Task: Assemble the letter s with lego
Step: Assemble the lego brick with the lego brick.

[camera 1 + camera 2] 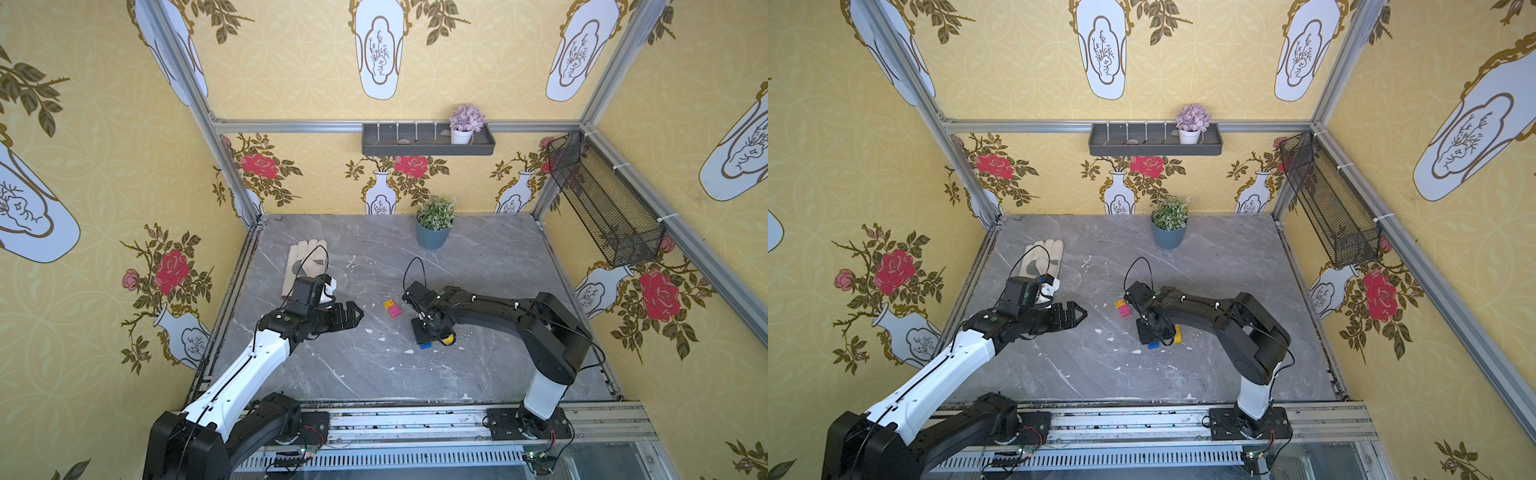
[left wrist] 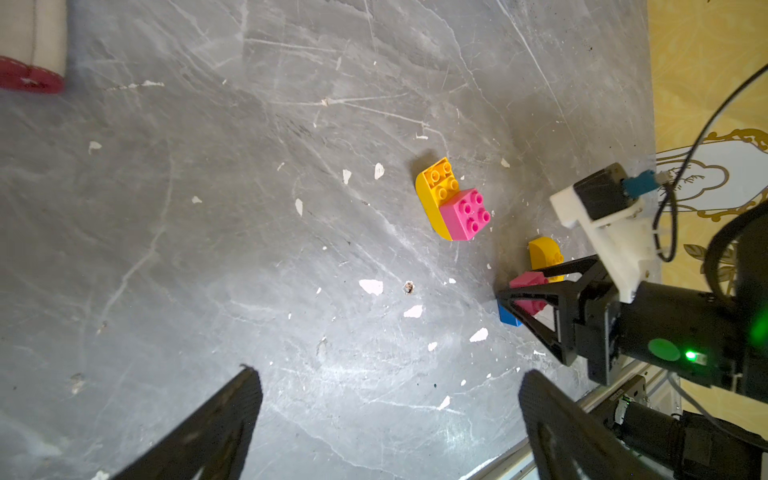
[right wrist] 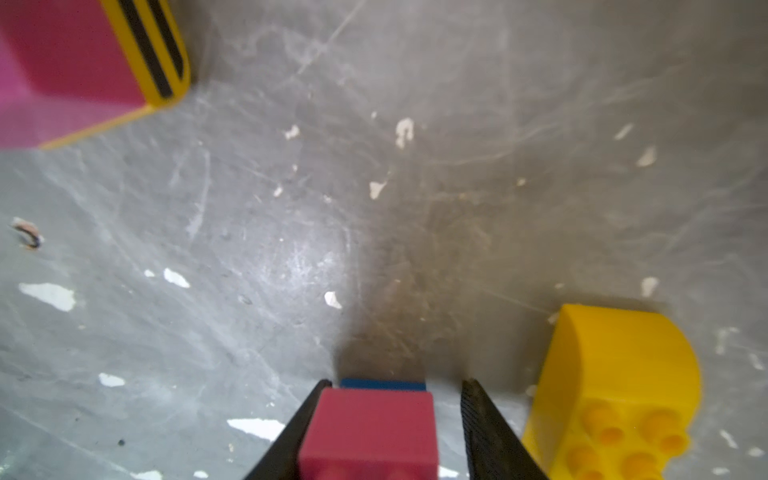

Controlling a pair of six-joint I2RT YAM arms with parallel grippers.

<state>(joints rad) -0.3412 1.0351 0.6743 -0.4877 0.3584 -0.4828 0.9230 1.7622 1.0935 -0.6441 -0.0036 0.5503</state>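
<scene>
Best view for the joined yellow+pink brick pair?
Left wrist: the yellow-and-pink pair is whole and sharp, studs countable. In both top views the yellow-and-pink pair is unobstructed but tiny. Right wrist catches only a blurred corner at the frame edge.

The pink brick [image 3: 368, 432] hides nearly all of the blue brick [image 3: 382, 383].

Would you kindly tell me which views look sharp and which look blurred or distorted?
Right wrist view: the pink brick nearest the lens and the loose yellow brick are soft. Left wrist view: the yellow-and-pink pair is crisp. Both top views: evenly lit, with the frame posts leaning outward under the wide lens.
</scene>
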